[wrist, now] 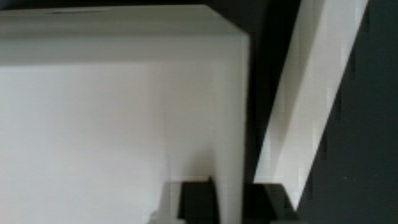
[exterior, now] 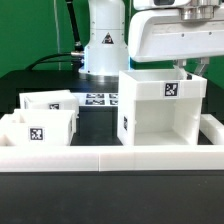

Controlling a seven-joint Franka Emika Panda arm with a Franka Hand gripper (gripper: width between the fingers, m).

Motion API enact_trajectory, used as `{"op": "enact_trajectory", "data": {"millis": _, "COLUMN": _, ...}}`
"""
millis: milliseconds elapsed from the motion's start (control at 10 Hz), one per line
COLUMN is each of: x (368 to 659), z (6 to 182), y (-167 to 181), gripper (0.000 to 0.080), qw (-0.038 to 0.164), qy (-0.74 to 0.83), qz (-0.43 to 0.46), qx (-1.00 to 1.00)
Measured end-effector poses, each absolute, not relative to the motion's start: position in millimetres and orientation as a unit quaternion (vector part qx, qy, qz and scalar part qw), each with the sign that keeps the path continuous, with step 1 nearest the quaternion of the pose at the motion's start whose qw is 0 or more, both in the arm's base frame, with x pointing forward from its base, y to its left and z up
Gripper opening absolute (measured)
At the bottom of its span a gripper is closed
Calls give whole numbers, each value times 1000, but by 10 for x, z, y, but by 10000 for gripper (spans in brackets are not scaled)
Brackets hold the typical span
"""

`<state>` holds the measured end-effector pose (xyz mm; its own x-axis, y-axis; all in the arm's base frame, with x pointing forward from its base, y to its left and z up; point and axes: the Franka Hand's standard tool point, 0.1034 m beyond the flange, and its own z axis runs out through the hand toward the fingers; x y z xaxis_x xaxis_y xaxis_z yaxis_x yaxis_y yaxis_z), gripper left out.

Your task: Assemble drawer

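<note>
Unreadable square tags (exterior: 170,89) on casing (exterior: 145,92); no text.

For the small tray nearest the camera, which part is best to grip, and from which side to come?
The front tray sits open upward with thin upright walls, so probably come from straight above and straddle its wall on the exterior view's right; the rear tray crowds its back.

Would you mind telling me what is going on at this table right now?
The Panda arm is working on the drawer set. Its gripper is at the top of the large casing, with a finger on each side of one wall; whether it is clamped is unclear. The rear tray and the front tray sit outside the casing, toward the exterior view's left, not yet inserted.
</note>
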<state>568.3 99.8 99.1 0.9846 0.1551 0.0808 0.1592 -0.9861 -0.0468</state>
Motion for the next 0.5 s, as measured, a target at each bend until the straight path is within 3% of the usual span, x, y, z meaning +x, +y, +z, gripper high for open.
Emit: {"op": "enact_trajectory", "data": {"millis": 500, "x": 5674, "z": 991, "y": 1052, "gripper": 38, "qw": 40, "qy": 56, "qz": -34, "qx": -997}}
